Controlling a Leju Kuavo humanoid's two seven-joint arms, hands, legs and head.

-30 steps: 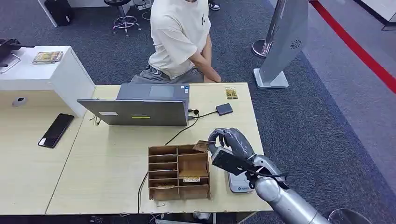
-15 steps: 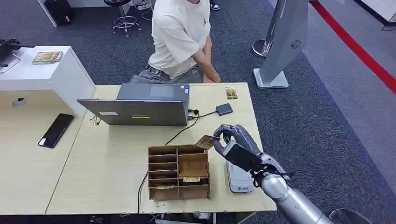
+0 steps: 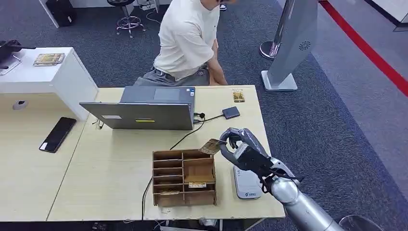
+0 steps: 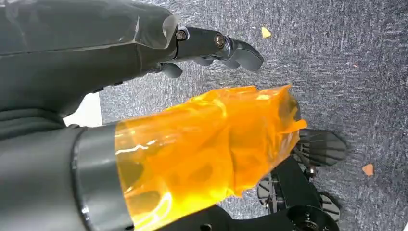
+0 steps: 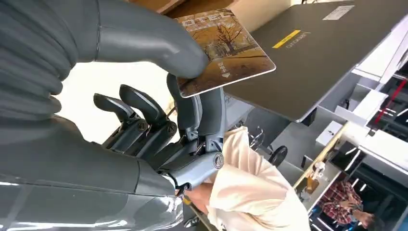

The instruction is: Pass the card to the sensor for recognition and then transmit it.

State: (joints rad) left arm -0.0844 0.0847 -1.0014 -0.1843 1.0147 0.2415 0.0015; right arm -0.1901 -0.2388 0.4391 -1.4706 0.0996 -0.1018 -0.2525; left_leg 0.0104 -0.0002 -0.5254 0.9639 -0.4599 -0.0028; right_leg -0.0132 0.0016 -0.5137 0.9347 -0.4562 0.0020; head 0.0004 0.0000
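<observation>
Right hand [image 3: 240, 147] fingers pinch the card [image 3: 210, 146] above the wooden organizer [image 3: 184, 177].

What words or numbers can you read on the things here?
Some can be read.
card in the right hand: "HOTEL", partly hidden.
laptop lid: yellow strip with "Lenovo" beside it.
white reader on the table: small blue logo, too small.
wooden organizer: front label, too small.
</observation>
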